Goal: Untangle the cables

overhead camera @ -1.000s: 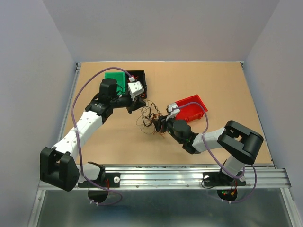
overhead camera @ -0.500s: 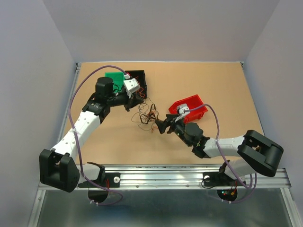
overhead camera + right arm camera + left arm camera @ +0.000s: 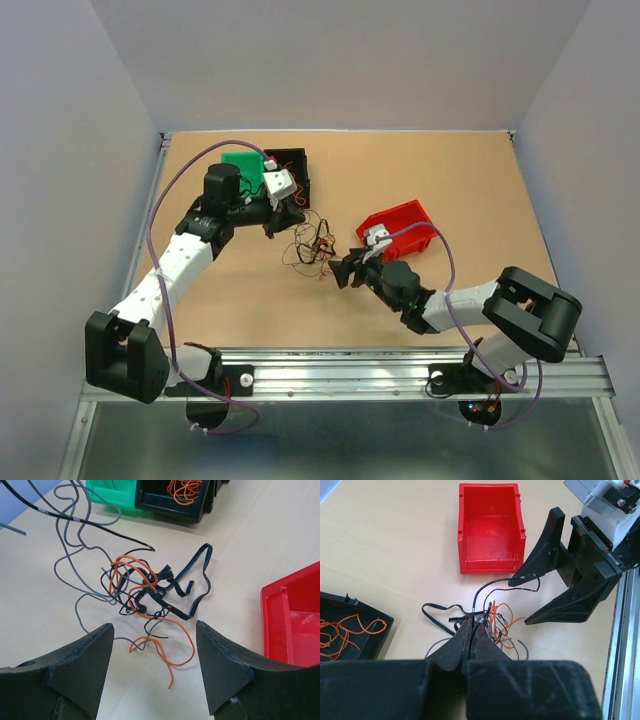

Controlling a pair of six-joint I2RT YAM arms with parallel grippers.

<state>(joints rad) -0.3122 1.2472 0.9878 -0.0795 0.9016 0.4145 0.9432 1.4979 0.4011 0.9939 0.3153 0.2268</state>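
Note:
The cables (image 3: pixel 312 247) are a small tangle of thin orange, black and grey wires with a flat black ribbon piece, lying mid-table. My left gripper (image 3: pixel 288 220) hovers at their far-left side. In the left wrist view it (image 3: pixel 472 628) is shut on a thin black wire that arcs up from the cables (image 3: pixel 496 621). My right gripper (image 3: pixel 345 271) sits at the near-right side, open. In the right wrist view, an orange wire end of the cables (image 3: pixel 150 587) lies between its fingers (image 3: pixel 152 630), untouched. The same open gripper (image 3: pixel 525 601) appears in the left wrist view.
A red bin (image 3: pixel 402 228) stands just right of the tangle, close behind my right wrist. A black bin (image 3: pixel 292 172) holding orange wires (image 3: pixel 186 489) and a green bin (image 3: pixel 243 166) stand at the back left, near my left wrist.
My right gripper has opened and drawn back slightly from the tangle toward the near side, its arm swinging. My left gripper stays shut on its wire, shifting only a little.

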